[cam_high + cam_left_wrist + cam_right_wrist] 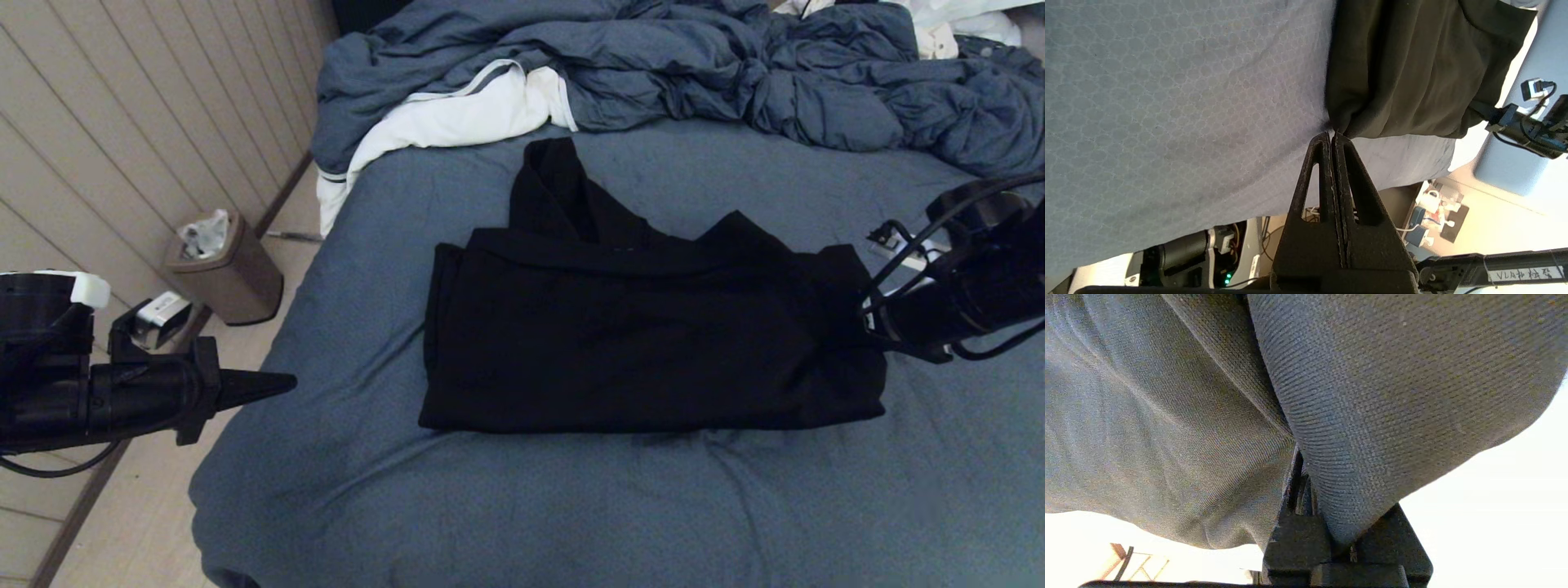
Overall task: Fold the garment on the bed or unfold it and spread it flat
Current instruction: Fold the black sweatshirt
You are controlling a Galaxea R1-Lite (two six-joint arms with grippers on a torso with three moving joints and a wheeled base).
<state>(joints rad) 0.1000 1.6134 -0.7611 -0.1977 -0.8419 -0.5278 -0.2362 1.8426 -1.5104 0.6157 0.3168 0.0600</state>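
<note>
The black garment (637,343) lies folded into a rough rectangle in the middle of the bed (490,506), with a hood or sleeve part sticking out toward the far side. My right gripper (859,320) is at the garment's right edge, shut on a fold of the cloth (1392,375); fabric wraps over the jaws and hides the fingertips (1300,486). My left gripper (282,382) hovers beside the bed's left edge, shut and empty, well apart from the garment. From the left wrist the shut tips (1333,134) point over the sheet (1167,102) toward the garment's corner (1404,69).
A rumpled blue-grey duvet (653,65) and a white cloth with a grey stripe (457,114) lie piled at the bed's far side. A brown waste bin (229,273) stands on the floor by the panelled wall, left of the bed.
</note>
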